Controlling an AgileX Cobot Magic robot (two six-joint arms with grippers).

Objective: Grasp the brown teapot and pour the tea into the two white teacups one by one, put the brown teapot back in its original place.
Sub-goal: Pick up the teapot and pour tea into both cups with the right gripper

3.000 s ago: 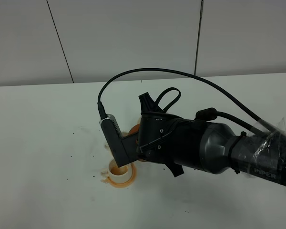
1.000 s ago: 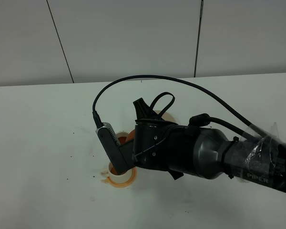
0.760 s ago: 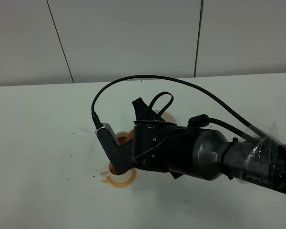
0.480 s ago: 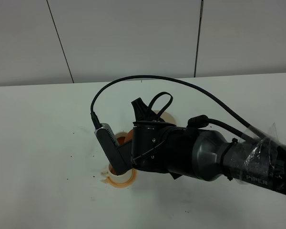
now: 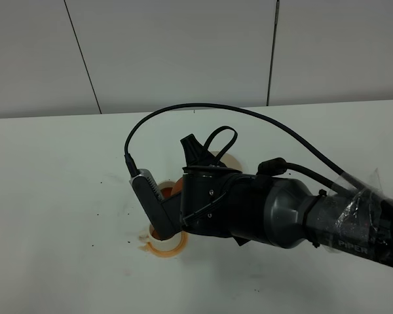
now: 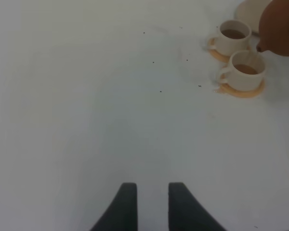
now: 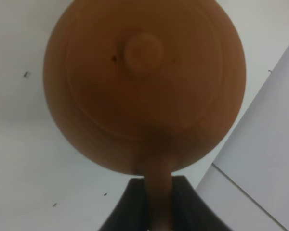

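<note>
The brown teapot, rigid and breakable clay, is held by its loop handle in the right claw, raised beside the two white teacups, both holding tea. Open worktop lies around; the left claw is narrowly parted, empty.

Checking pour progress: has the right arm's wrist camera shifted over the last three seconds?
Yes. The wrist camera has dropped lower and leftward, now covering more of the front teacup.
</note>
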